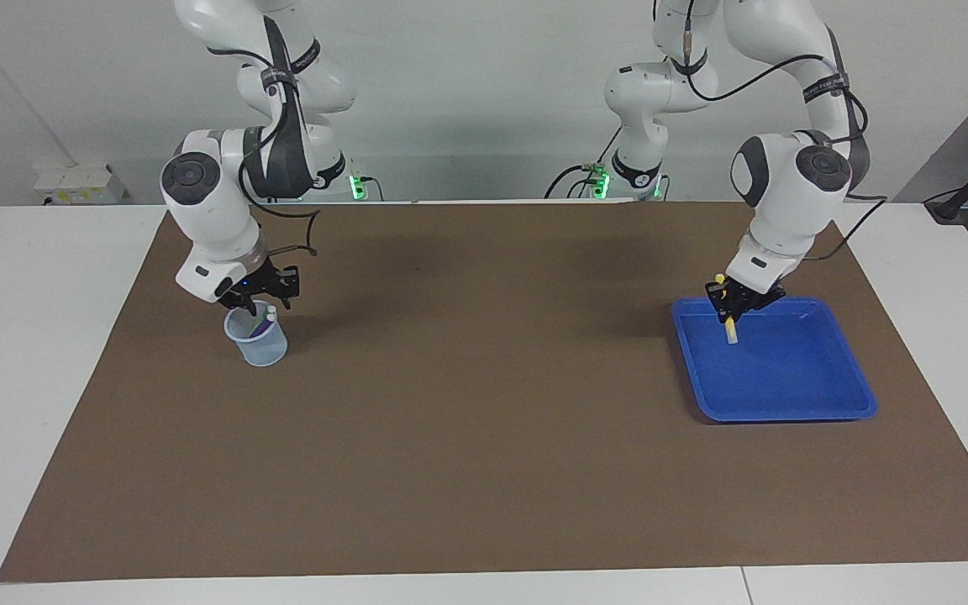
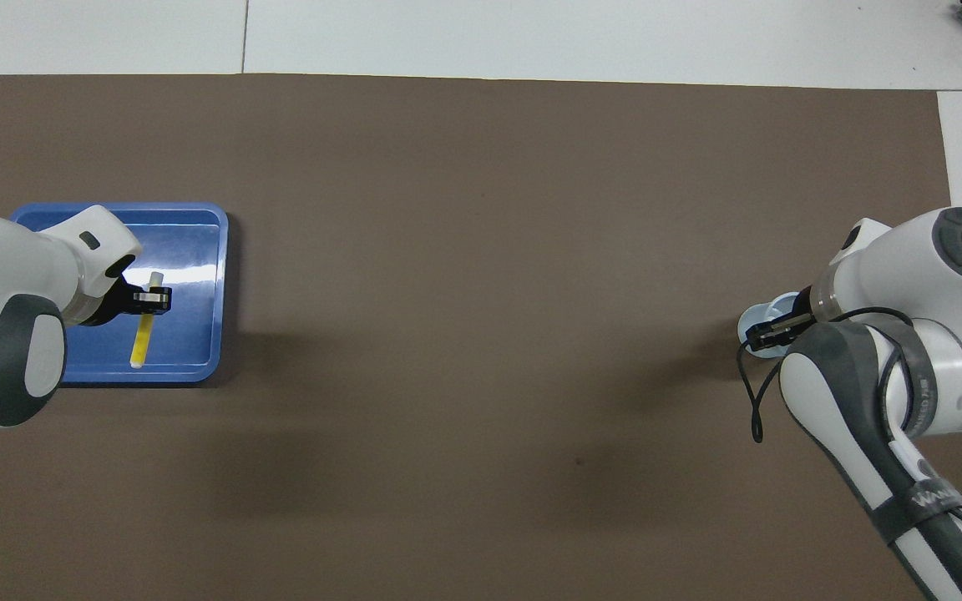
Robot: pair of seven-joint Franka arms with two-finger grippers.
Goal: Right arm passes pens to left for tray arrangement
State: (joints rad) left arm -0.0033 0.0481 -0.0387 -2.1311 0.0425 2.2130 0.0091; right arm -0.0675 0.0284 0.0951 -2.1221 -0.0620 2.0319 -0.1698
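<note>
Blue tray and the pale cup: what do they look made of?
The tray looks like moulded plastic, glossy: bright white glare streaks on its floor in the overhead view, rounded corners, one-piece raised rim. The cup looks like thin, pale blue see-through material, plastic or fine mesh; I can't tell which. The pens inside show dimly through its wall.
</note>
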